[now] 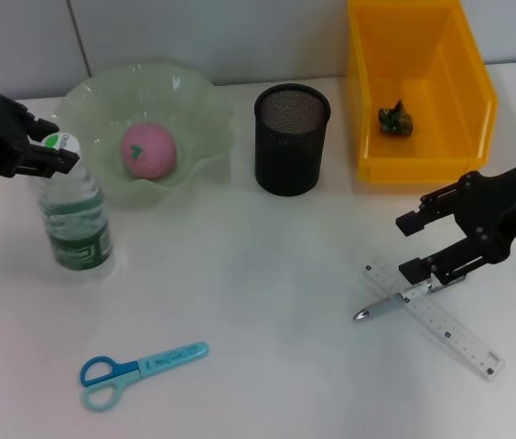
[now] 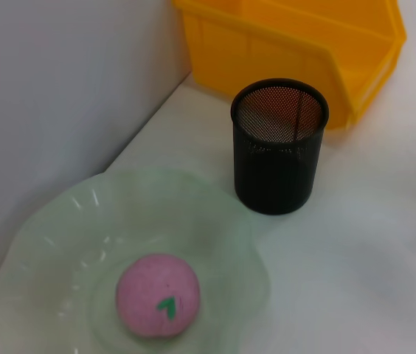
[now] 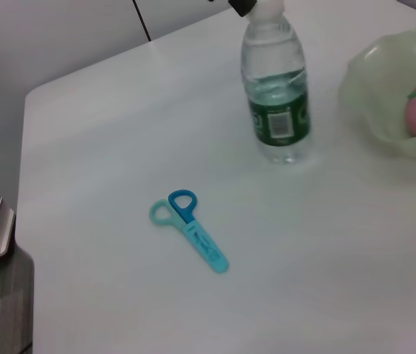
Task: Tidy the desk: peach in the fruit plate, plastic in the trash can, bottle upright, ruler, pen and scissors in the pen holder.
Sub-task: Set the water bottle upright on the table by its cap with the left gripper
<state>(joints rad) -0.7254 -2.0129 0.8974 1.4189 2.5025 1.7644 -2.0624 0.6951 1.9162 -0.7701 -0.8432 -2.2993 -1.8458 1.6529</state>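
Note:
The clear bottle (image 1: 77,222) with a green label stands upright at the left, and my left gripper (image 1: 57,149) is shut on its white cap; the bottle (image 3: 276,88) also shows in the right wrist view. A pink peach (image 1: 148,150) lies in the pale green fruit plate (image 1: 201,114). My right gripper (image 1: 413,245) hangs open just above the silver pen (image 1: 380,308), which lies crossed over the clear ruler (image 1: 446,325). The blue scissors (image 1: 139,369) lie flat near the front left. Crumpled plastic (image 1: 395,120) sits inside the yellow trash can (image 1: 371,110). The black mesh pen holder (image 1: 292,139) stands upright.
The pen holder stands between the fruit plate and the trash can. Bare white desk stretches from the bottle across to the pen. In the right wrist view the desk's edge (image 3: 23,221) drops off beyond the scissors (image 3: 189,230).

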